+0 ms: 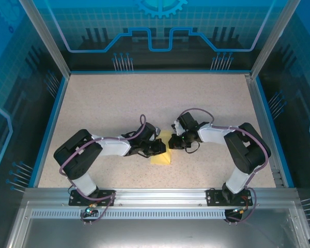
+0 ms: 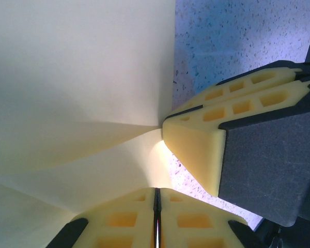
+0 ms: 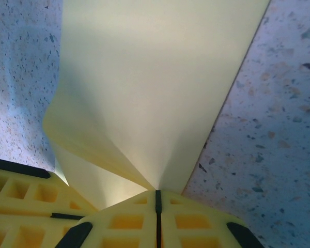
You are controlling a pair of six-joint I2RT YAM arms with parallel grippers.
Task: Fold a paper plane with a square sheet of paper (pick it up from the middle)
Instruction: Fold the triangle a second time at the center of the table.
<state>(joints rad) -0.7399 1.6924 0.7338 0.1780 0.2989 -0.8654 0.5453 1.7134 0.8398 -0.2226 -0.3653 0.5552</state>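
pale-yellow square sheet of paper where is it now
In the top view the pale-yellow square sheet of paper is near the front middle of the speckled beige table, pinched between the left gripper and right gripper, both shut on it.

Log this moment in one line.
left gripper: shut on paper sheet | right gripper: shut on paper sheet | paper sheet: creased, pinched from both sides

On table (image 1: 144,103) (apparently), paper (image 1: 163,158) between end effectors (image 1: 162,146) (image 1: 172,142)
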